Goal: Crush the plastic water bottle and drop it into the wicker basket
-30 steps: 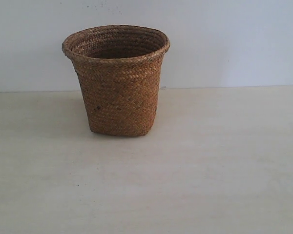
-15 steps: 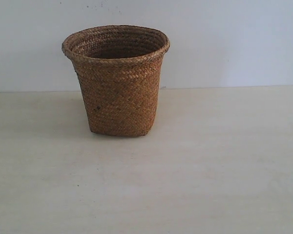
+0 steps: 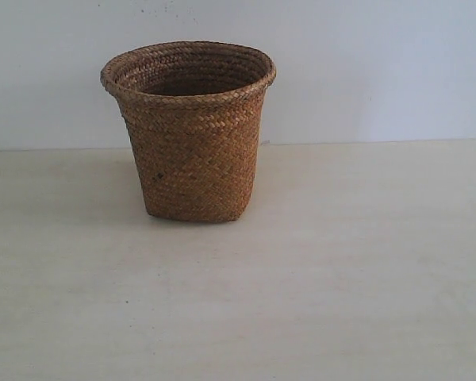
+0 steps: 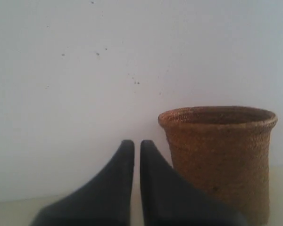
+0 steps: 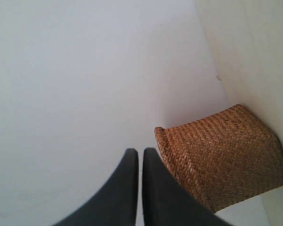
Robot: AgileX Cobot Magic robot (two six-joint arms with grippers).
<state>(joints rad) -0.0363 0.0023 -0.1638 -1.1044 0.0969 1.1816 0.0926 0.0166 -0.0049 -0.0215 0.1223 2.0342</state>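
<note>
Tabletop (image 3: 341, 278): wicker basket (image 3: 192, 135) beyond left gripper (image 4: 137, 143).

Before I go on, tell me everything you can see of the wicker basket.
The wicker basket is brown, tightly woven in a herringbone-like plait, with a wide rolled round rim tapering to a narrower squarish base. It stands upright and open-mouthed on the pale table, left of centre in the exterior view, before the white wall. A small dark speck marks its front. Only the table touches it; its bottom inside is hidden.
</note>
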